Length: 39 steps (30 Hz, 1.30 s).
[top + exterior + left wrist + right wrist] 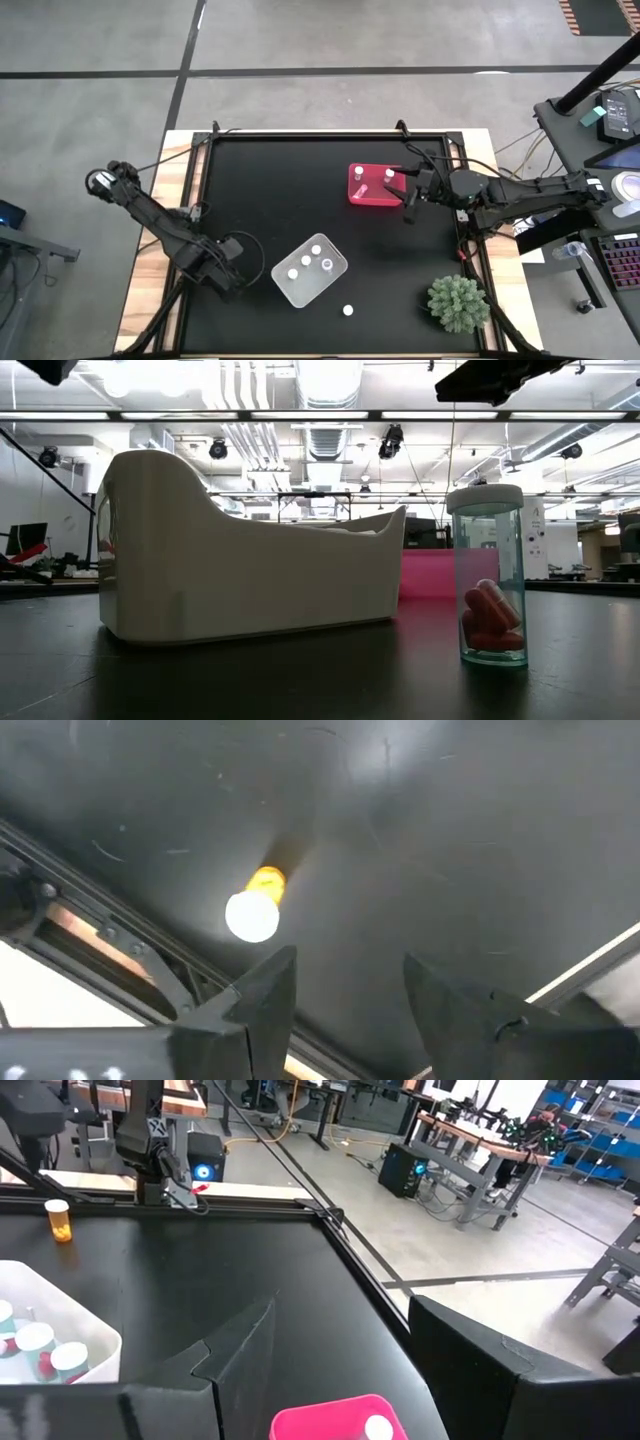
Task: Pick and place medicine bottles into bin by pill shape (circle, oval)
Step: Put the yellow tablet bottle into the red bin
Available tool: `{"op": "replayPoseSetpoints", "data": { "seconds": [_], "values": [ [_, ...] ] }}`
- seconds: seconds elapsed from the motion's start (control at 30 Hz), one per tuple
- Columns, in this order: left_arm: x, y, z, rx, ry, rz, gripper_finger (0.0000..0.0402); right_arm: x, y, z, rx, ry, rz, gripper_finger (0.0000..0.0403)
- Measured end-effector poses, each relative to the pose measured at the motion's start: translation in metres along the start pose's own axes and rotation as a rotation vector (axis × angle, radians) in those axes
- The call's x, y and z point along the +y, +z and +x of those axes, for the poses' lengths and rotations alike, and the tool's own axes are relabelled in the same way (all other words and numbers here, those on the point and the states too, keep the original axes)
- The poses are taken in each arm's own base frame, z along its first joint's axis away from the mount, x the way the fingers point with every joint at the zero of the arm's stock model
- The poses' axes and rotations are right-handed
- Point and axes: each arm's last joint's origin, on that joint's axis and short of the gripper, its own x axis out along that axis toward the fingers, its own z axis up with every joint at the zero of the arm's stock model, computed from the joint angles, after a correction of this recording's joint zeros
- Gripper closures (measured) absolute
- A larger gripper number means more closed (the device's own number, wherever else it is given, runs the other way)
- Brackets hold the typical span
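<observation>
Left gripper (340, 995) open, empty, hovering above orange bottle (255, 907) near table's left edge. Right gripper (340, 1350) open, empty, over pink bin (374, 186). Risk: off-centre descent tips the bottle, rolling it off the mat.

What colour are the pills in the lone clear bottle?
Red, inside the bottle; low view shows it best.

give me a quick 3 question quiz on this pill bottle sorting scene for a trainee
1. True or false: the pink square bin holds two white-capped bottles.
2. How many bottles are in the white plastic bin? A) one B) four C) five
3. Fill in: the clear bottle of red oval pills stands alone on the black ____.

Key: 1 true; 2 B; 3 table.
</observation>
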Motion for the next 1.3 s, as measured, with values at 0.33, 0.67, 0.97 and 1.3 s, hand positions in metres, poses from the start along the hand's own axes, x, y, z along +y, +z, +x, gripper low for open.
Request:
{"op": "replayPoseSetpoints", "data": {
  "seconds": [0.33,0.67,0.97,1.3],
  "values": [
    [0.002,0.001,0.017,0.010,0.010,0.027,0.0233,0.000,0.000,0.000,0.000,0.000,-0.009,0.0179],
    [0.010,-0.001,0.030,0.061,0.067,-0.117,0.0231,0.000,0.000,0.000,0.000,0.000,-0.009,0.0179],
    [0.019,0.000,0.054,0.075,0.091,-0.184,0.0195,0.000,0.000,0.000,0.001,0.001,-0.012,0.0179],
    [0.029,-0.001,0.070,0.077,0.151,-0.190,0.0189,0.000,0.000,0.000,0.002,0.001,-0.016,0.0179]
  ]
}}
